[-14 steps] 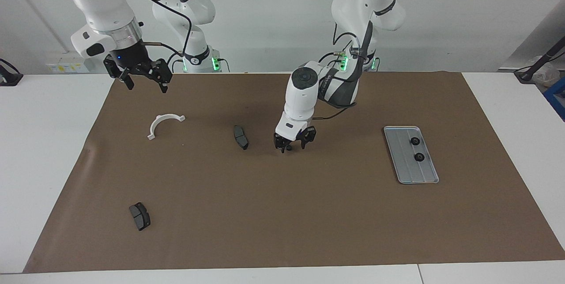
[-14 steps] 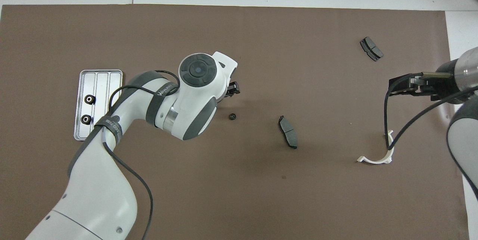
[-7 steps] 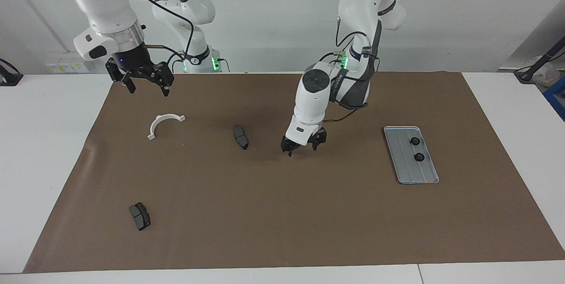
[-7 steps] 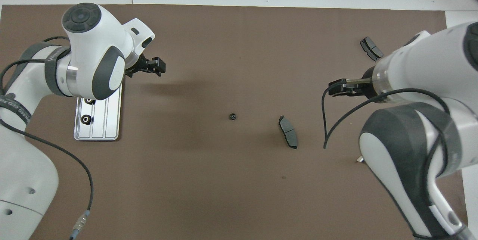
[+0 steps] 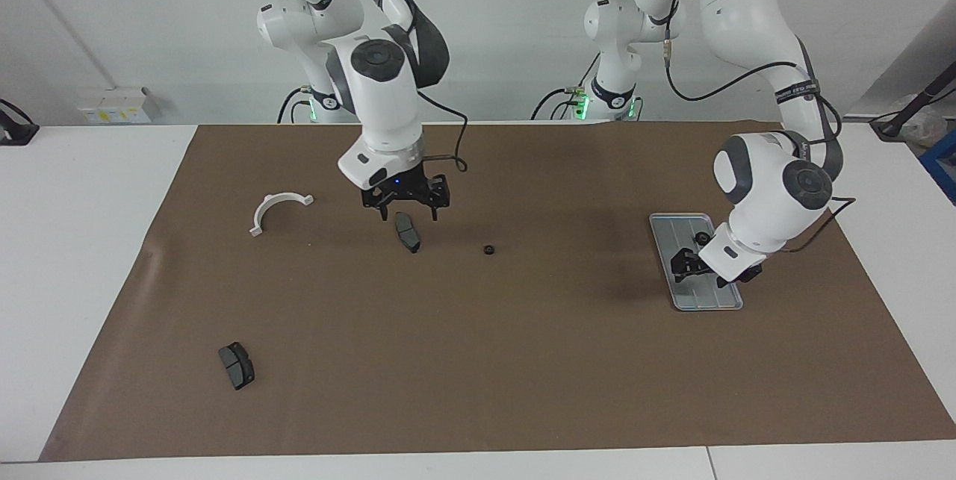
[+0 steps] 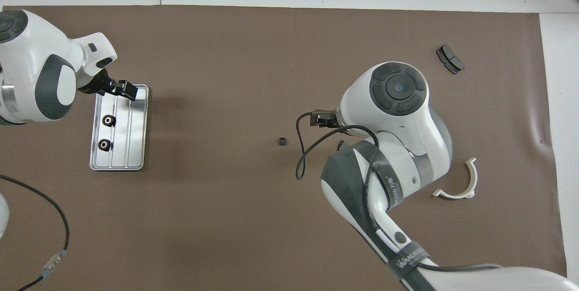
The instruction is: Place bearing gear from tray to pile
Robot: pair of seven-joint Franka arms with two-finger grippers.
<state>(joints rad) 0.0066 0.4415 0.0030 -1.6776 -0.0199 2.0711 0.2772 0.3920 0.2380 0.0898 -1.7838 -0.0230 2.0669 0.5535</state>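
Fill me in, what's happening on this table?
The left gripper is over the tray, where two gears remain. One gear already lies on the mat beside a brake pad. The right gripper, open, is over that pad. A white half-ring bracket and a second pad lie toward the right arm's end.

a robotics lab, by the look of it: two white robot arms (image 5: 388,92) are bolted at one edge of a white table (image 5: 82,241) covered by a brown mat (image 5: 478,360), against a bare pale wall (image 5: 508,10). cables (image 5: 717,84) run along the arms, green lights (image 5: 582,103) glow at their bases, and what may be a wall socket (image 5: 112,105) sits low.
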